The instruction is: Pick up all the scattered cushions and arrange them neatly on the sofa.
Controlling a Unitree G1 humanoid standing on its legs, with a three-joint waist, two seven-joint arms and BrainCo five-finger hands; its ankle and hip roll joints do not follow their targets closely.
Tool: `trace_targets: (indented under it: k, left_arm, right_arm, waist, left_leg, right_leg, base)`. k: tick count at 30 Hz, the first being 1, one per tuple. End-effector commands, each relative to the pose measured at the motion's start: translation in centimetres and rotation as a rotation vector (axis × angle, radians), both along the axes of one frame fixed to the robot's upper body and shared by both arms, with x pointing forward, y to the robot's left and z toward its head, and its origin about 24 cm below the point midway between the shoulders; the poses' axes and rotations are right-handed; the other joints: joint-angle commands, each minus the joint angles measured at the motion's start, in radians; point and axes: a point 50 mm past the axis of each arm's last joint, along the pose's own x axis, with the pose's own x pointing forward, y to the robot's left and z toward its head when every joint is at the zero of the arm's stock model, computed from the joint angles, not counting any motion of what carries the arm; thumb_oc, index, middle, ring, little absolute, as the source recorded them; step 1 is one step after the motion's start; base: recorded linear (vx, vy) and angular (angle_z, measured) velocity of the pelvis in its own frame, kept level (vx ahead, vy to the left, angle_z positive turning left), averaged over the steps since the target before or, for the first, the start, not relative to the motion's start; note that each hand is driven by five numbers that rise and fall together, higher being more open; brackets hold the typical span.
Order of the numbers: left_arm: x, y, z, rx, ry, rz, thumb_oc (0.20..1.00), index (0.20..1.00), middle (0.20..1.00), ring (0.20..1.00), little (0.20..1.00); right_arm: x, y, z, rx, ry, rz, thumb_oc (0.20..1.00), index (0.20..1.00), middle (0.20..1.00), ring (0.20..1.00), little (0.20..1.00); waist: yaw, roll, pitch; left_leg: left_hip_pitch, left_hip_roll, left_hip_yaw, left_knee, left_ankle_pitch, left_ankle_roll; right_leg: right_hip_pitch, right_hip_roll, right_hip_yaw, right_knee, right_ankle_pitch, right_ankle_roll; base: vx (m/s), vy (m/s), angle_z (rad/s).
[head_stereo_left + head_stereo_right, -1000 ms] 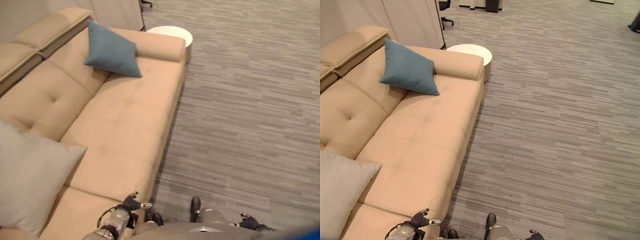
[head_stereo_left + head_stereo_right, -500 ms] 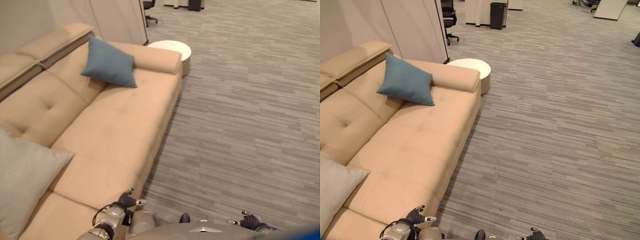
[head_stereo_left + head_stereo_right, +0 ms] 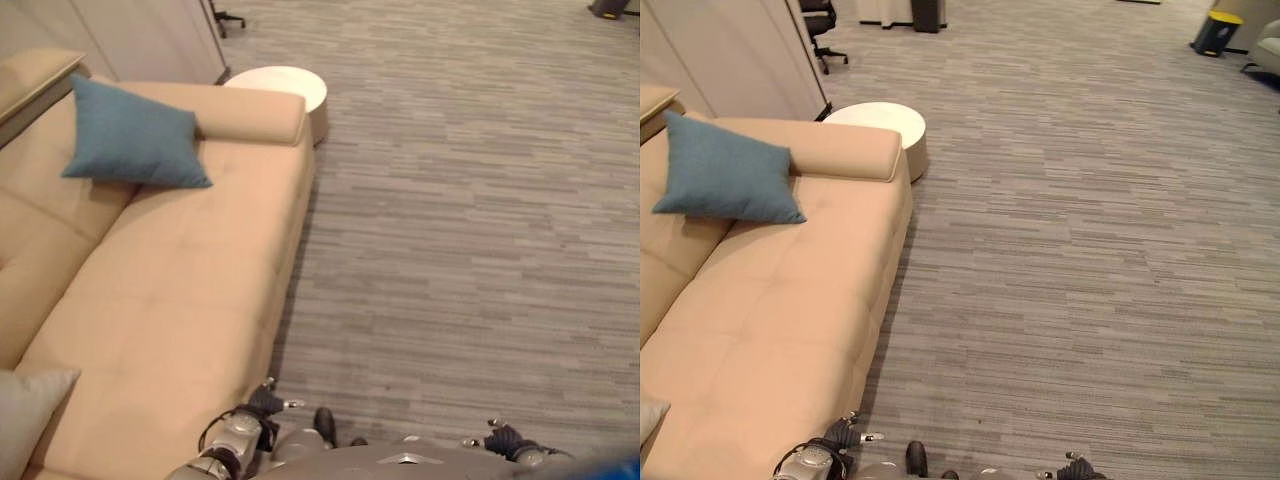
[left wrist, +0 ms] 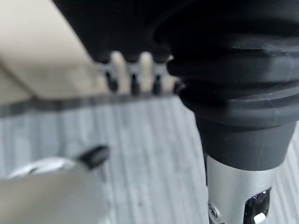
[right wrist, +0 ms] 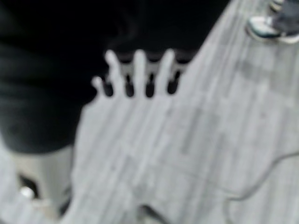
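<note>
Blue cushion (image 3: 130, 138): sofa (image 3: 170, 290) far end, against backrest.
Left hand (image 3: 262, 408): fingers straight, empty.
Right hand (image 3: 505, 440): fingers straight, empty.

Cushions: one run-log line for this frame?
blue cushion: on sofa by armrest | grey cushion: on seat, near end | left robot hand: open, empty | right robot hand: open, empty | floor: no cushion seen

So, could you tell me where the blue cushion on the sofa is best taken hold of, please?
Probably by the lower corner of the blue cushion that points toward the armrest, coming from the seat side. It leans tilted against the sofa backrest, so that corner and front edge lie free, while its back is pressed in.
</note>
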Motion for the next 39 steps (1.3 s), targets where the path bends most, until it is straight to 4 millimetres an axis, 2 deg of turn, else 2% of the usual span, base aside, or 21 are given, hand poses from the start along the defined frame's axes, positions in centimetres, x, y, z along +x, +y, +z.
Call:
trace_targets:
  k: [1, 2, 4, 8, 12, 14, 16, 18, 20, 22, 24, 25, 26, 29, 30, 31, 33, 34, 35, 37, 39]
  left_arm:
    - [1.5, 1.2, 0.8, 0.031, -0.067, 0.046, 1.0, 1.0, 1.0, 1.0, 1.0]
    - [1.7, 1.3, 0.9, 0.03, -0.077, 0.062, 1.0, 1.0, 1.0, 1.0, 1.0]
    - [1.5, 1.2, 0.8, 0.03, -0.068, 0.05, 1.0, 1.0, 1.0, 1.0, 1.0]
    - [1.0, 1.1, 0.6, 0.029, -0.05, 0.048, 1.0, 1.0, 1.0, 1.0, 1.0]
    - [0.1, 0.8, 0.2, 0.018, -0.023, 0.05, 1.0, 1.0, 1.0, 1.0, 1.0]
    - [-0.3, 0.5, -0.1, 0.009, -0.01, 0.049, 1.0, 1.0, 1.0, 1.0, 1.0]
    - [0.1, 0.1, 0.1, 0.004, -0.021, 0.032, 1.0, 1.0, 1.0, 1.0, 1.0]
    - [0.9, -0.1, 0.4, -0.007, -0.047, 0.029, 1.0, 1.0, 1.0, 1.0, 1.0]
    - [1.4, -0.1, 0.6, -0.006, -0.062, 0.029, 1.0, 1.0, 1.0, 1.0, 1.0]
    - [1.3, 0.0, 0.5, -0.003, -0.055, 0.018, 1.0, 1.0, 1.0, 1.0, 1.0]
    - [0.8, 0.3, 0.4, 0.007, -0.038, 0.027, 1.0, 1.0, 1.0, 1.0, 1.0]
    - [0.7, 0.5, 0.3, 0.008, -0.036, 0.041, 1.0, 1.0, 1.0, 1.0, 1.0]
    - [0.4, 0.7, 0.3, 0.01, -0.03, 0.055, 1.0, 1.0, 1.0, 1.0, 1.0]
    - [-0.7, 1.7, 0.0, 0.016, -0.006, 0.107, 1.0, 1.0, 1.0, 1.0, 1.0]
    - [-1.3, 2.1, -0.1, 0.02, 0.012, 0.122, 1.0, 1.0, 1.0, 1.0, 1.0]
    - [-1.5, 2.3, -0.1, 0.023, 0.015, 0.13, 1.0, 1.0, 1.0, 1.0, 1.0]
    - [-1.6, 2.7, -0.1, 0.033, 0.019, 0.131, 1.0, 1.0, 1.0, 1.0, 1.0]
    - [-1.6, 2.7, -0.1, 0.033, 0.019, 0.131, 1.0, 1.0, 1.0, 1.0, 1.0]
    - [-1.3, 2.7, 0.0, 0.033, 0.01, 0.128, 1.0, 1.0, 1.0, 1.0, 1.0]
    - [-1.2, 2.9, 0.1, 0.037, 0.002, 0.125, 1.0, 1.0, 1.0, 1.0, 1.0]
    - [-1.1, 3.0, 0.2, 0.036, -0.008, 0.136, 1.0, 1.0, 1.0, 1.0, 1.0]
  right_arm:
    - [1.9, 0.3, 0.4, -0.001, -0.059, 0.015, 1.0, 1.0, 1.0, 1.0, 1.0]
    - [2.1, 0.5, 0.4, 0.001, -0.065, 0.026, 1.0, 1.0, 1.0, 1.0, 1.0]
    - [2.5, 0.4, 0.5, -0.003, -0.073, 0.039, 1.0, 1.0, 1.0, 1.0, 1.0]
    - [3.2, 0.7, 0.7, 0.005, -0.096, 0.054, 1.0, 1.0, 1.0, 1.0, 1.0]
    - [2.5, 0.7, 0.5, 0.012, -0.072, 0.052, 1.0, 1.0, 1.0, 1.0, 1.0]
    - [2.0, 0.3, 0.5, 0.008, -0.061, 0.041, 1.0, 1.0, 1.0, 1.0, 1.0]
    - [1.6, 0.1, 0.4, 0.002, -0.056, 0.038, 1.0, 1.0, 1.0, 1.0, 1.0]
    - [1.7, 0.1, 0.5, 0.005, -0.066, 0.023, 1.0, 1.0, 1.0, 1.0, 1.0]
    - [1.8, 0.1, 0.5, 0.009, -0.071, 0.013, 1.0, 1.0, 1.0, 1.0, 1.0]
    - [1.8, 0.1, 0.5, 0.012, -0.073, 0.005, 1.0, 1.0, 1.0, 1.0, 1.0]
    - [1.8, 0.2, 0.6, 0.015, -0.085, 0.008, 1.0, 1.0, 1.0, 1.0, 1.0]
    - [1.8, 0.2, 0.5, 0.013, -0.084, 0.014, 1.0, 1.0, 1.0, 1.0, 1.0]
    - [2.0, 0.3, 0.6, 0.014, -0.09, 0.019, 1.0, 1.0, 1.0, 1.0, 1.0]
    - [2.5, 1.1, 0.6, 0.039, -0.107, 0.039, 1.0, 1.0, 1.0, 1.0, 1.0]
    - [2.6, 1.6, 0.5, 0.052, -0.113, 0.049, 1.0, 1.0, 1.0, 1.0, 1.0]
    - [3.0, 1.8, 0.6, 0.057, -0.125, 0.058, 1.0, 1.0, 1.0, 1.0, 1.0]
    - [3.7, 2.1, 0.8, 0.071, -0.151, 0.064, 1.0, 1.0, 1.0, 1.0, 1.0]
    - [3.7, 2.1, 0.8, 0.071, -0.151, 0.064, 1.0, 1.0, 1.0, 1.0, 1.0]
    - [4.2, 2.3, 1.1, 0.074, -0.175, 0.07, 1.0, 1.0, 1.0, 1.0, 1.0]
    - [4.5, 2.4, 1.2, 0.081, -0.187, 0.074, 1.0, 1.0, 1.0, 1.0, 1.0]
    - [4.7, 2.4, 1.3, 0.083, -0.192, 0.084, 1.0, 1.0, 1.0, 1.0, 1.0]
  waist:
    - [0.033, -0.047, 0.013]
    - [0.035, -0.047, 0.013]
    - [0.029, -0.05, 0.017]
    - [0.002, -0.06, 0.017]
    - [-0.023, -0.063, -0.004]
    - [-0.033, -0.059, -0.022]
    - [-0.036, -0.073, -0.02]
    - [-0.024, -0.089, 0.002]
    - [-0.015, -0.098, 0.012]
    - [-0.006, -0.1, 0.014]
    - [-0.006, -0.075, 0.014]
    - [0.0, -0.066, 0.014]
    - [0.009, -0.066, 0.013]
    - [0.025, -0.068, 0.007]
    - [0.045, -0.072, -0.005]
    - [0.056, -0.075, -0.007]
    - [0.06, -0.083, 0.002]
    - [0.061, -0.084, 0.002]
    - [0.056, -0.079, 0.011]
    - [0.046, -0.066, 0.02]
    - [0.034, -0.054, 0.023]
  left_leg:
    - [0.009, 0.003, -0.031, 0.055, -0.024, -0.136]
    - [0.028, -0.004, -0.048, 0.045, -0.036, -0.139]
    - [0.048, -0.01, -0.059, 0.042, -0.054, -0.142]
    - [0.102, -0.015, -0.108, 0.036, -0.095, -0.158]
    - [0.148, -0.018, -0.151, 0.079, -0.134, -0.165]
    - [0.147, -0.013, -0.163, 0.144, -0.116, -0.188]
    - [0.06, 0.027, -0.118, 0.35, -0.048, -0.235]
    - [-0.017, 0.047, -0.087, 0.451, -0.028, -0.239]
    - [-0.082, 0.077, -0.008, 0.42, -0.034, -0.225]
    - [-0.116, 0.079, 0.018, 0.347, -0.052, -0.21]
    - [-0.149, 0.114, 0.112, 0.171, 0.05, -0.226]
    - [-0.171, 0.125, 0.135, 0.125, 0.086, -0.232]
    - [-0.179, 0.125, 0.132, 0.115, 0.09, -0.244]
    - [-0.167, 0.104, 0.11, 0.12, 0.086, -0.219]
    - [-0.157, 0.076, 0.094, 0.128, 0.062, -0.196]
    - [-0.149, 0.057, 0.081, 0.136, 0.036, -0.176]
    - [-0.122, 0.026, 0.065, 0.139, 0.003, -0.141]
    - [-0.122, 0.025, 0.066, 0.139, 0.003, -0.141]
    - [-0.075, 0.004, 0.045, 0.126, -0.024, -0.113]
    - [-0.041, -0.001, 0.024, 0.111, -0.04, -0.1]
    - [-0.004, -0.009, -0.013, 0.09, -0.049, -0.1]
  right_leg:
    - [0.061, -0.097, 0.029, -0.188, 0.258, 0.061]
    - [0.029, -0.093, 0.015, -0.268, 0.247, 0.041]
    - [0.019, -0.087, 0.018, -0.366, 0.256, 0.035]
    - [-0.045, -0.067, 0.1, -0.586, 0.338, 0.06]
    - [-0.039, -0.049, 0.162, -0.557, 0.345, 0.053]
    - [-0.015, -0.032, 0.17, -0.557, 0.337, 0.036]
    - [0.036, -0.042, 0.131, -0.579, 0.326, 0.015]
    - [0.085, -0.043, 0.11, -0.6, 0.3, -0.007]
    - [0.124, -0.05, 0.074, -0.619, 0.28, -0.013]
    - [0.153, -0.045, 0.052, -0.632, 0.261, -0.009]
    - [0.193, -0.019, 0.021, -0.628, 0.214, -0.01]
    - [0.204, -0.007, 0.012, -0.619, 0.192, -0.016]
    - [0.226, -0.003, 0.011, -0.614, 0.17, -0.012]
    - [0.239, -0.01, -0.016, -0.561, 0.141, -0.012]
    - [0.251, -0.039, -0.02, -0.492, 0.124, 0.0]
    - [0.24, -0.059, -0.02, -0.431, 0.131, 0.009]
    - [0.182, -0.111, -0.012, -0.258, 0.225, 0.046]
    - [0.181, -0.113, -0.011, -0.256, 0.224, 0.046]
    - [0.129, -0.158, -0.01, -0.128, 0.296, 0.055]
    - [0.072, -0.149, 0.03, -0.039, 0.309, 0.048]
    - [0.007, -0.112, 0.066, -0.051, 0.285, 0.037]
  base:
    - [0.25, -0.035, 0.14]
    - [0.24, -0.058, 0.14]
    - [0.29, -0.098, 0.2]
    - [0.28, -0.117, 0.27]
    - [0.33, -0.148, 0.26]
    - [0.31, -0.191, 0.34]
    - [0.21, -0.253, 0.53]
    - [0.12, -0.225, 0.5]
    - [0.16, -0.146, 0.45]
    - [0.28, -0.076, 0.6]
    - [0.38, 0.005, 0.66]
    - [0.4, 0.047, 0.71]
    - [0.42, 0.075, 0.88]
    - [0.31, 0.096, 0.25]
    - [0.5, 0.2, -0.06]
    - [0.48, 0.215, 0.11]
    - [0.26, 0.152, 0.41]
    - [0.31, 0.189, 0.52]
    - [0.28, 0.163, 0.7]
    - [0.32, 0.138, 0.79]
    - [0.3, 0.033, 0.71]
